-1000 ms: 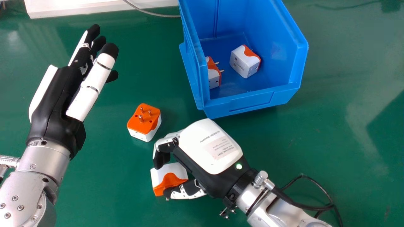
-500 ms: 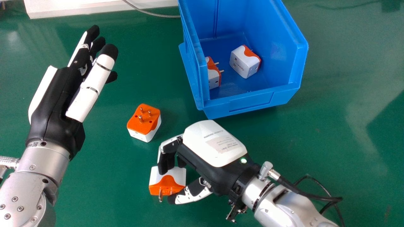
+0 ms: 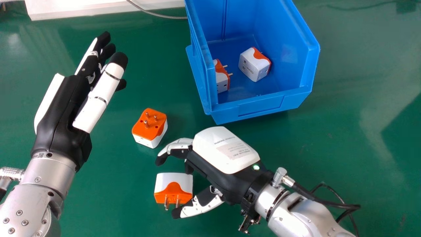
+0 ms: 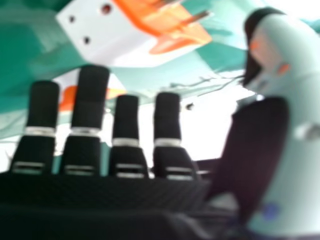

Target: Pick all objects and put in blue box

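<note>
One rigid, probably light adapter (image 3: 173,187) suits a grip across its white sides; the right robot hand (image 3: 223,154) spreads wide beside it.

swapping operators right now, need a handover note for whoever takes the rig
Left hand: open, idle at the head view's left.
Right hand: open around a white-and-orange, blocky plug adapter on the green table, not gripping it.
Second adapter: on the table, pins up, free of both hands.
Done: two matching adapters, one further in and one by the left wall, inside the open blue plastic box.
Left: box both table adapters.
</note>
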Robot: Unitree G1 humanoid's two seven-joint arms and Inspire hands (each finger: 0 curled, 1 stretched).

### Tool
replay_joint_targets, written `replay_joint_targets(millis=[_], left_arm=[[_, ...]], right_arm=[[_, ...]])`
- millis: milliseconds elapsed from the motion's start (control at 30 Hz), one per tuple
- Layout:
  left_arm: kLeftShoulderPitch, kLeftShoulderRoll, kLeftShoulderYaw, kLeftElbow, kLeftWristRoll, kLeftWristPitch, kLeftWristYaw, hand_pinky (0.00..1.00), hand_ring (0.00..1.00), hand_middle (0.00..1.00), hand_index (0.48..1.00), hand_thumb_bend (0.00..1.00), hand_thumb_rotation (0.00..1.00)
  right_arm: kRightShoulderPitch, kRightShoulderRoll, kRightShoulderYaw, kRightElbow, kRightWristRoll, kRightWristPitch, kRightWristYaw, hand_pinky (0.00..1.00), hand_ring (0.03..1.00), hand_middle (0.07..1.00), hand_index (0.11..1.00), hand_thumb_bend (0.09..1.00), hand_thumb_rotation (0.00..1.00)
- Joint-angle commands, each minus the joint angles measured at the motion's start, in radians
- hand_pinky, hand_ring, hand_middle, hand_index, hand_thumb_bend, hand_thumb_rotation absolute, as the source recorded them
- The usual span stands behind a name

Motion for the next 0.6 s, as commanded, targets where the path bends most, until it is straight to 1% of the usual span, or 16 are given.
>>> replay_joint_targets(millis=[0,133,233,333,367,400,433,500,533,567], left_arm=[[0.003,0.002,0.006,-0.004,0.007,-0.031,0.001,0.87,0.94,0.98,0.976,0.50,0.79],[0.012,-0.001,0.003,-0.005,0.013,-0.029,0.008,0.87,0.95,0.98,0.978,0.50,0.80],[0.022,-0.004,0.005,-0.015,0.010,-0.026,0.012,0.87,0.95,0.98,0.979,0.50,0.80],[0.040,-0.014,0.012,-0.026,0.000,-0.029,0.013,0.87,0.94,0.98,0.978,0.50,0.80],[0.046,-0.019,0.016,-0.031,-0.007,-0.031,0.013,0.87,0.94,0.98,0.978,0.50,0.80],[0.054,-0.024,0.021,-0.033,-0.013,-0.036,0.013,0.87,0.95,0.98,0.978,0.50,0.80],[0.063,-0.029,0.026,-0.029,-0.019,-0.045,0.012,0.87,0.95,0.98,0.979,0.50,0.80],[0.078,-0.039,0.034,-0.026,-0.027,-0.060,0.010,0.88,0.95,0.98,0.980,0.50,0.80],[0.083,-0.043,0.037,-0.026,-0.029,-0.065,0.010,0.88,0.95,0.98,0.980,0.50,0.80],[0.095,-0.050,0.041,-0.032,-0.031,-0.072,0.009,0.88,0.95,0.98,0.981,0.51,0.80]], right_arm=[[0.001,-0.005,0.002,0.005,-0.008,0.000,0.000,0.64,0.785,0.837,0.778,0.587,0.27],[0.005,0.002,0.004,0.003,-0.015,0.005,-0.003,0.65,0.804,0.853,0.797,0.584,0.29],[0.006,0.006,0.007,0.004,-0.019,0.008,-0.008,0.66,0.817,0.862,0.807,0.580,0.31],[0.003,0.011,0.008,0.019,-0.025,0.009,-0.019,0.66,0.821,0.868,0.811,0.579,0.31],[0.000,0.013,0.008,0.030,-0.028,0.008,-0.026,0.66,0.822,0.868,0.811,0.580,0.31],[-0.001,0.014,0.009,0.039,-0.031,0.007,-0.034,0.66,0.823,0.868,0.811,0.580,0.32],[-0.001,0.014,0.011,0.049,-0.035,0.004,-0.044,0.66,0.823,0.868,0.811,0.580,0.32],[-0.002,0.015,0.014,0.065,-0.042,0.001,-0.060,0.67,0.825,0.867,0.811,0.580,0.32],[-0.003,0.016,0.015,0.071,-0.044,-0.001,-0.066,0.67,0.825,0.866,0.811,0.580,0.32],[-0.002,0.016,0.019,0.077,-0.049,-0.001,-0.075,0.67,0.825,0.866,0.811,0.579,0.32]])
